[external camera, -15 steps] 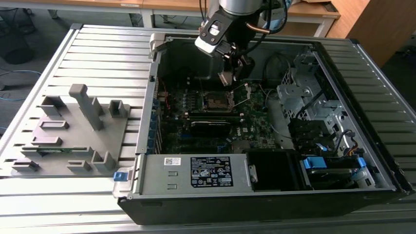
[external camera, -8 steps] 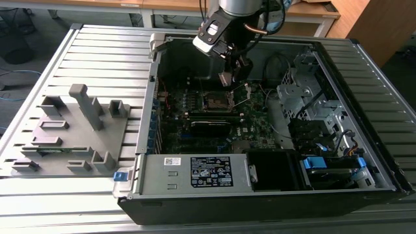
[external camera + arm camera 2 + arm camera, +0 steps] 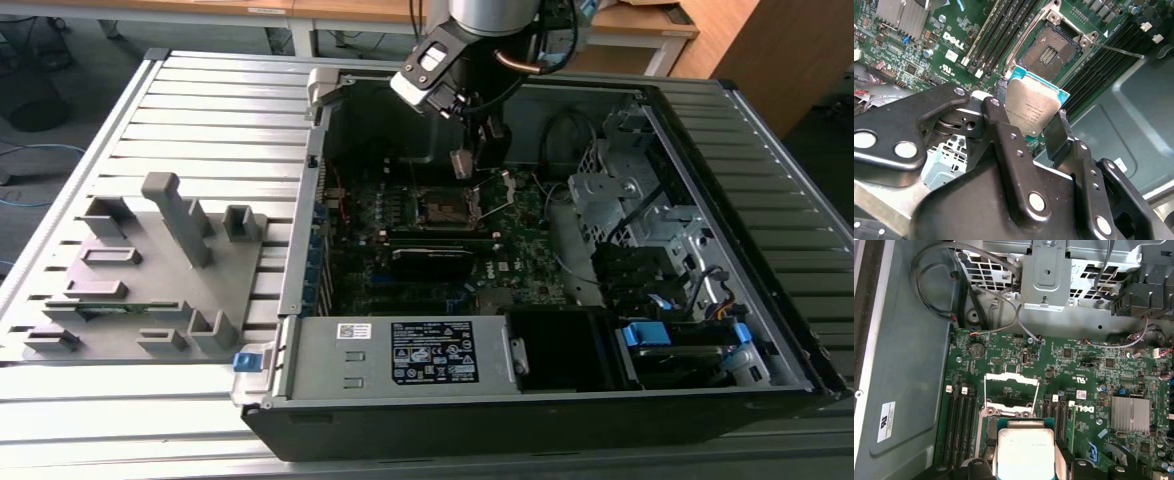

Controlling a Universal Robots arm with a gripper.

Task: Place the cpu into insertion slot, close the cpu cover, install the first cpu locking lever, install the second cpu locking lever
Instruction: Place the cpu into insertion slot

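Grey metal faced you: the cpu point(image 3: 1031, 107) sat clamped between your gripper's point(image 3: 1027, 121) fingers, tilted, hanging just above the bare insertion slot point(image 3: 1049, 50) without touching it, toward the far side of the computer case point(image 3: 400, 415) on the desk point(image 3: 200, 100).

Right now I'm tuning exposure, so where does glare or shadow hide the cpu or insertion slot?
Second wrist view: the cpu glares pale on top, while the insertion slot is evenly lit. First wrist view: the cpu washes nearly white. Exterior view: the insertion slot sits dim in shadow.
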